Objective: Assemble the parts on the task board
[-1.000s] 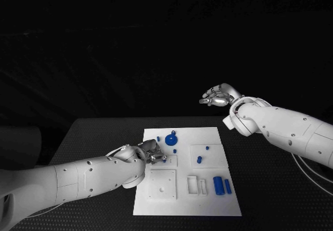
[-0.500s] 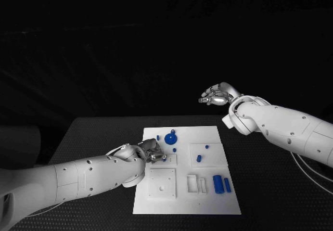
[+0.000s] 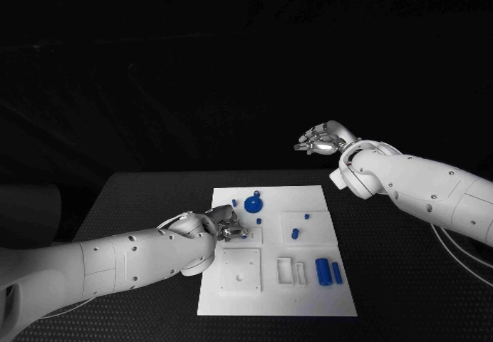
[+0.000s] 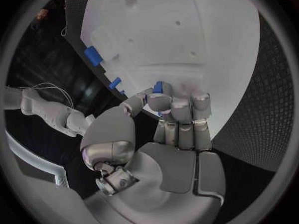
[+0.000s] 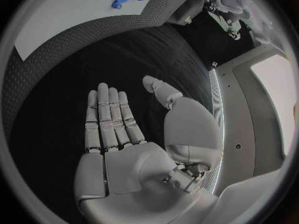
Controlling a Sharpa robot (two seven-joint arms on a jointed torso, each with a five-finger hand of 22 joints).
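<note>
Currently the left hand (image 3: 224,226) stays low over the task board (image 3: 308,299), pinching a small blue part (image 4: 158,87) at its fingertips beside the raised square block (image 3: 246,236); it has barely shifted over the last second, suggesting fine alignment for insertion. The right hand (image 3: 323,139) remains released, raised well behind the board, holding nothing.

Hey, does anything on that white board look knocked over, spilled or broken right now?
Nothing stands out. The task board lies flat and square on the table, the blue parts sit apart on it. The left hand pinches a small blue part; the right hand is raised behind the board, holding nothing.
</note>
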